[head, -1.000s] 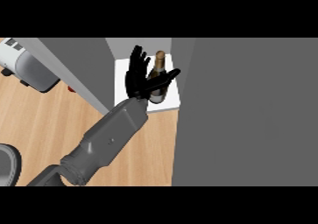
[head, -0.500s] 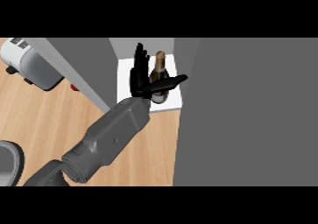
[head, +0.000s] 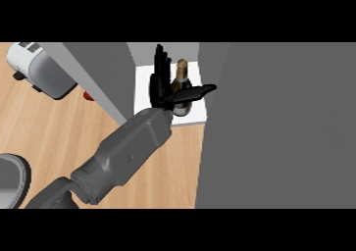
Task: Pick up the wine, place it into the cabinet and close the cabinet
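Dark glass wine bottle [head: 182, 83] upright on white cabinet shelf [head: 197, 112] near front edge; black left hand [head: 166, 88] released beside it, door unshut.

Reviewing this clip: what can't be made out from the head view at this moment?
- Wine bottle: its middle is hidden behind the left hand, but its base shows standing on the cabinet shelf.
- Right hand: not in view.
- Toaster: partly covered by the grey cabinet panel.
- Red thing by that panel: mostly hidden, too small to identify.
- Grey round thing: cut off by the left edge.
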